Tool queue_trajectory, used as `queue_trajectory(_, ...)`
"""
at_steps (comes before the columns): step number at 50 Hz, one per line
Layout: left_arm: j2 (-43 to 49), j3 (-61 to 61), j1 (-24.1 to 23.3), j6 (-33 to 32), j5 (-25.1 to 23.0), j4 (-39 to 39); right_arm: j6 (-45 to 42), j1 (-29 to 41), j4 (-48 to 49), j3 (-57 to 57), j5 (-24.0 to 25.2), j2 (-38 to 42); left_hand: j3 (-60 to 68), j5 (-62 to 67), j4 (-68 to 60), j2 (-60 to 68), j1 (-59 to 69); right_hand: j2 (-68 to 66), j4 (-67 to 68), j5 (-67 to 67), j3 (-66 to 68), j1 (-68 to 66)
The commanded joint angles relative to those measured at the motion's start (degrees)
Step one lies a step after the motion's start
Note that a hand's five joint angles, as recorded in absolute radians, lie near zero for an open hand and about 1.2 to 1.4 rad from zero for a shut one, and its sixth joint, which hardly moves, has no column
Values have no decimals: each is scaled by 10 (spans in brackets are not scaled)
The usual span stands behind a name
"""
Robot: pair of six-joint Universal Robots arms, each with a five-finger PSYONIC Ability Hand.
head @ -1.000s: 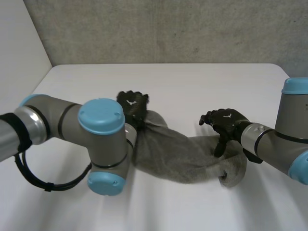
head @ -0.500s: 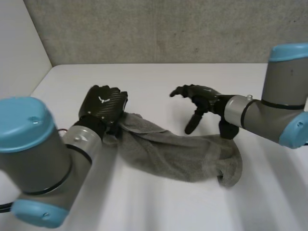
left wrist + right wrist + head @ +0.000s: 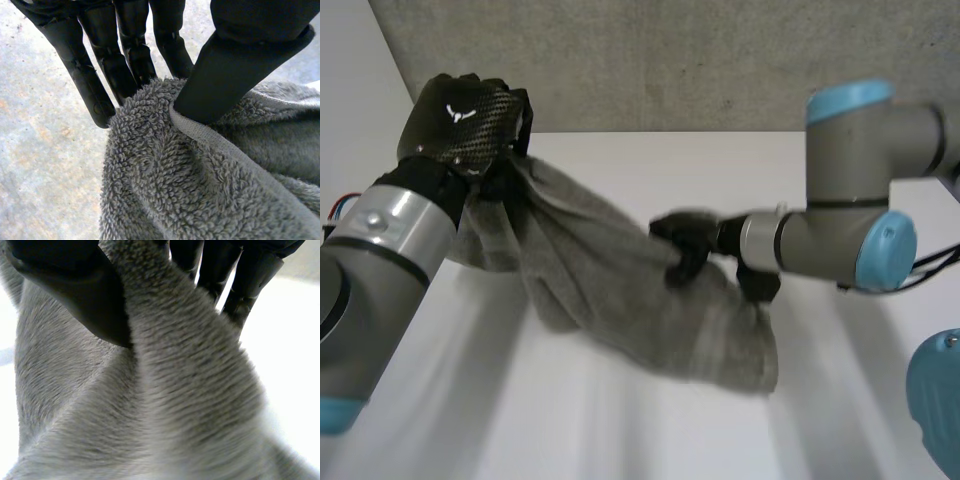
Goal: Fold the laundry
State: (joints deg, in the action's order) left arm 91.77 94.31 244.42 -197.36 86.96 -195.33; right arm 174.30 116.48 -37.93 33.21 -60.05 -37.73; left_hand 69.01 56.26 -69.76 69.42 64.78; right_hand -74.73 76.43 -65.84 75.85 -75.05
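Observation:
A grey towel hangs above the white table, stretched between my two hands. My left hand is raised high at the far left and is shut on the towel's upper end. In the left wrist view the thumb presses the towel's hemmed edge against the fingers. My right hand is shut on the towel's middle edge. The right wrist view shows its thumb pinching a ridge of the towel against the fingers. The towel's lower end sags right.
A grey speckled wall runs behind the table's far edge. My right arm reaches in low across the right side, and my left forearm rises at the left.
My left hand has lifted the towel's end up off the table and to the left. My right hand has closed on the towel's middle, and the towel now hangs in the air.

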Motion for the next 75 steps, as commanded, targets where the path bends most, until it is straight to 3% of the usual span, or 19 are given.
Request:
queue_trajectory(1,114,-184,4,-29,1,-41,3,-12,202,-85,-174,-96,110,137,-102,106,152,-53,36,-42,41,-49)
queue_trajectory(2,130,-237,4,-34,0,-50,3,-14,261,-61,-202,-129,110,137,-102,106,152,-53,36,-42,41,-49)
queue_trajectory(3,130,-237,4,-34,0,-50,3,-14,262,-61,-202,-130,110,137,-102,106,152,-53,36,-42,41,-49)
queue_trajectory(6,160,-371,5,-28,5,-103,-5,-19,415,44,-201,-212,110,137,-102,106,152,-53,36,-42,41,-49)
queue_trajectory(11,192,-406,6,-13,1,-102,-38,-17,375,95,-166,-222,110,137,-102,106,152,-53,36,-42,41,-49)
queue_trajectory(16,213,-344,11,-11,-6,-51,-159,-8,286,147,-161,-202,110,137,-102,106,152,-53,36,-42,41,-49)
queue_trajectory(18,216,-258,18,-14,-25,-38,-260,-6,254,207,-164,-192,110,137,-102,106,152,-53,36,-42,41,-49)
queue_trajectory(24,220,-102,29,-22,-92,-59,-349,-5,295,358,-172,-189,110,137,-102,106,152,-53,36,-42,41,-49)
queue_trajectory(28,221,-33,33,-44,-108,-66,-372,-4,298,411,-172,-185,110,137,-102,106,152,123,-140,134,-135,127)
queue_trajectory(30,214,6,34,-78,-109,-68,-382,-4,302,448,-173,-197,110,137,-102,106,152,366,-383,377,-377,369)
queue_trajectory(31,213,6,34,-78,-109,-68,-382,-4,302,448,-173,-197,110,137,-102,106,152,367,-384,378,-378,370)
queue_trajectory(33,198,25,39,-101,-108,-67,-358,-10,308,468,-172,-230,110,137,-102,106,152,578,-595,589,-590,582)
queue_trajectory(37,169,37,41,-107,-108,-67,-294,-14,323,479,-171,-258,110,137,-102,106,152,647,-664,658,-659,651)
queue_trajectory(46,120,68,39,-105,-108,-67,-75,-80,308,487,-151,-297,110,137,-102,106,152,647,-664,658,-659,651)
queue_trajectory(53,94,83,38,-105,-107,-66,-44,-128,255,494,-105,-279,110,137,-102,106,152,647,-664,658,-659,651)
queue_trajectory(58,82,96,38,-105,-108,-67,-40,-169,178,460,-15,-231,110,137,-102,106,152,611,-628,622,-623,615)
queue_trajectory(61,82,100,36,-105,-108,-67,-43,-174,147,442,9,-211,110,137,-102,106,152,579,-596,590,-591,583)
queue_trajectory(70,80,105,33,-105,-108,-68,-49,-170,156,433,-6,-191,110,137,-102,106,152,564,-581,575,-575,567)
queue_trajectory(75,69,105,36,-105,-109,-68,-56,-175,207,430,-83,-188,110,137,-102,106,152,564,-581,575,-575,567)
